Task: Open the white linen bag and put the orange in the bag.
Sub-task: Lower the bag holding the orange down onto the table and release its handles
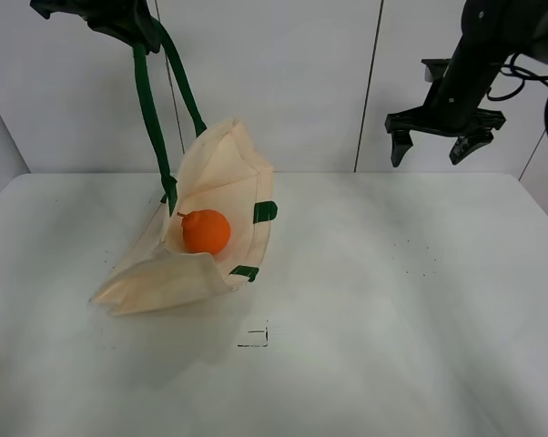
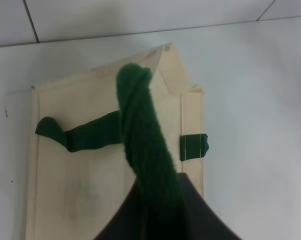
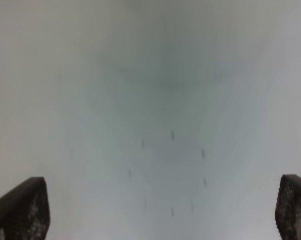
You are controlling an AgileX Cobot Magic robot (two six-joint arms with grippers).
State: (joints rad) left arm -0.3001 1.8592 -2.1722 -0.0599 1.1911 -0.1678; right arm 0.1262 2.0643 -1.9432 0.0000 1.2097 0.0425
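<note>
At left-centre of the white table (image 1: 392, 309), the white linen bag (image 1: 221, 173) is half lifted. Its far corner is pulled up, its near end is slumped on the surface, and its mouth gapes toward the right. The orange (image 1: 206, 231) sits inside the mouth on the lower cloth layer, just left of the rim with its green tabs (image 1: 265, 211). The left gripper (image 1: 133, 27), high at the upper left, is clamped on the green strap handle (image 1: 149, 118), which runs taut down to the bag. In its wrist view the strap is twisted into a thick cord. The right gripper (image 1: 429, 150) hangs well above the table's far right, fingers spread wide and holding nothing. The raised cloth and strap flank the mouth's left side. Its right side faces open tabletop reaching the far and right edges. A small black mark (image 1: 254, 339) lies near the bag's front.
</note>
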